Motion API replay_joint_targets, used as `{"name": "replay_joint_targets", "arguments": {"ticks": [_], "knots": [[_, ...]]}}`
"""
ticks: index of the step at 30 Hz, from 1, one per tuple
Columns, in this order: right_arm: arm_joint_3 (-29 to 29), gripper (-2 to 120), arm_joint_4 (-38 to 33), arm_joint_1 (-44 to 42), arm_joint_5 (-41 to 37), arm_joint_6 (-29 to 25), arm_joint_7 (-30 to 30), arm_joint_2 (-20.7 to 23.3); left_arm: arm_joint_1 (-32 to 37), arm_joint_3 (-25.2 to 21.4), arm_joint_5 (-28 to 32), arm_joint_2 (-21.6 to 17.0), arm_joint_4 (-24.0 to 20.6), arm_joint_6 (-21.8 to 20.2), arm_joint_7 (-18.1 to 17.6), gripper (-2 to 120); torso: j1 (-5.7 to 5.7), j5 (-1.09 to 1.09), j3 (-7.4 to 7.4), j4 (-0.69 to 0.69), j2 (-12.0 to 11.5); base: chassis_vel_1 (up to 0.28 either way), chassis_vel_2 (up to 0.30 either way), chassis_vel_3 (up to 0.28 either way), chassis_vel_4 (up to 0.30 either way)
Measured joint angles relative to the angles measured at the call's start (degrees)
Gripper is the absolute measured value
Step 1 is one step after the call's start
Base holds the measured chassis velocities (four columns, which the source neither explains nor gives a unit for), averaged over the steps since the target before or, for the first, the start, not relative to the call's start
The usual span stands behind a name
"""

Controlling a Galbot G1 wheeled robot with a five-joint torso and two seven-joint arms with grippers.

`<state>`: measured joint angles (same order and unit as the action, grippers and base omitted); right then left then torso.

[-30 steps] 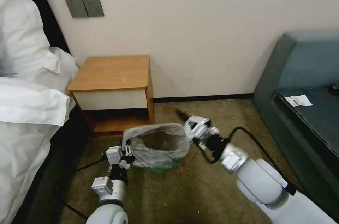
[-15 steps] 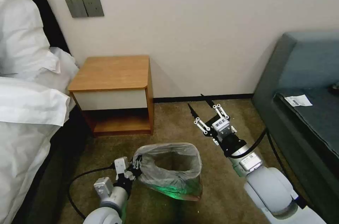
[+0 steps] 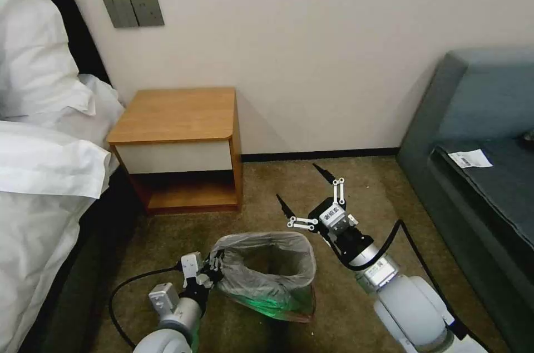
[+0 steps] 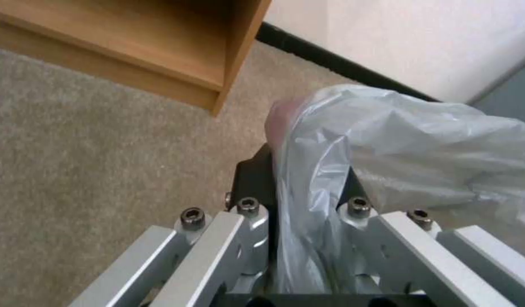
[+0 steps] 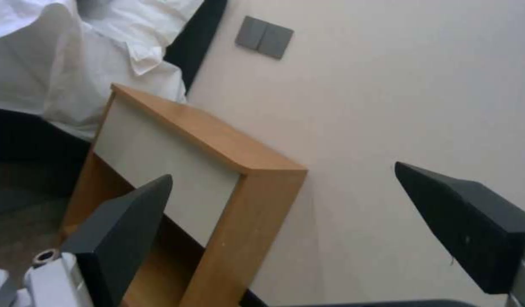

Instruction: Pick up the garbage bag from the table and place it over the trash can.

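The grey translucent garbage bag stands open-mouthed on the carpet, with the trash can's pale green showing through its lower part. My left gripper is shut on the bag's left rim. In the left wrist view the crinkled bag runs down between the closed fingers of that gripper. My right gripper hangs open above and behind the bag's right rim, touching nothing. Its dark fingertips spread wide in the right wrist view. The wooden table stands behind to the left with a bare top.
A bed with white bedding fills the left side, close to my left arm. A grey-blue sofa with a paper slip stands on the right. A black cable loops on the carpet by the left arm. The wall runs behind.
The right gripper opened and moved away behind the bag's right rim. The left gripper, still holding the rim, moved nearer me and rightward with the bag and can.
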<state>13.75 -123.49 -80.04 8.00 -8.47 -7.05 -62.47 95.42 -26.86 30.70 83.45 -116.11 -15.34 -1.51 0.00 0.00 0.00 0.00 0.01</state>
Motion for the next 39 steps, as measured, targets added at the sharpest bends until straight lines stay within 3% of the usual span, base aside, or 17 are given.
{"name": "replay_joint_targets", "arguments": {"ticks": [2, 6, 14, 19, 26, 35, 39], "knots": [[0.02, 100, 0.03, 0.00, 0.04, -0.09, -0.27, -0.05, -0.12, -0.01, 0.13, 0.02, 0.08, 0.00, -0.04, 11, 0.00, 0.00, 0.00, 0.00, 0.00, 0.000, 0.000, 0.000, 0.000], [0.02, 100, 0.13, 0.01, 0.16, -0.32, -0.83, -0.19, -0.30, 0.00, 0.39, 0.05, 0.13, 0.01, -0.09, 23, 0.00, 0.00, 0.00, 0.00, 0.00, 0.000, 0.000, 0.000, 0.000], [0.15, 100, 0.29, 0.09, 0.23, -0.49, -1.18, -0.21, -0.10, -0.03, 0.40, 0.11, -0.15, 0.02, -0.24, 57, 0.00, 0.01, 0.00, 0.00, 0.00, 0.000, 0.000, 0.000, 0.000], [0.13, 100, 0.29, 0.16, 0.24, -0.49, -1.41, -0.28, -0.02, -0.03, 0.32, 0.30, -0.34, 0.02, -0.26, 70, 0.00, 0.01, 0.00, 0.00, -0.01, 0.000, 0.000, 0.000, 0.000], [0.35, 100, 0.37, 0.28, 0.25, -0.49, -1.49, -0.40, 0.23, -0.29, -0.78, 0.32, -0.51, 0.43, -0.10, 98, 0.00, 0.00, 0.00, 0.00, -0.01, 0.000, 0.000, 0.000, 0.000], [1.01, 100, 1.06, 0.36, 0.30, -0.55, -1.47, -1.27, 1.40, -1.13, -3.46, -0.08, -2.82, 3.22, 1.05, 100, 0.00, 0.00, 0.00, 0.00, -0.01, 0.000, 0.000, 0.000, 0.000], [0.35, 100, 1.95, 0.06, -0.46, 1.34, 2.81, -3.55, 2.73, -1.94, -6.05, -0.41, -3.57, 10.42, 3.70, 100, 0.00, 0.00, 0.00, 0.01, -0.01, 0.000, 0.000, 0.000, 0.000]]}}
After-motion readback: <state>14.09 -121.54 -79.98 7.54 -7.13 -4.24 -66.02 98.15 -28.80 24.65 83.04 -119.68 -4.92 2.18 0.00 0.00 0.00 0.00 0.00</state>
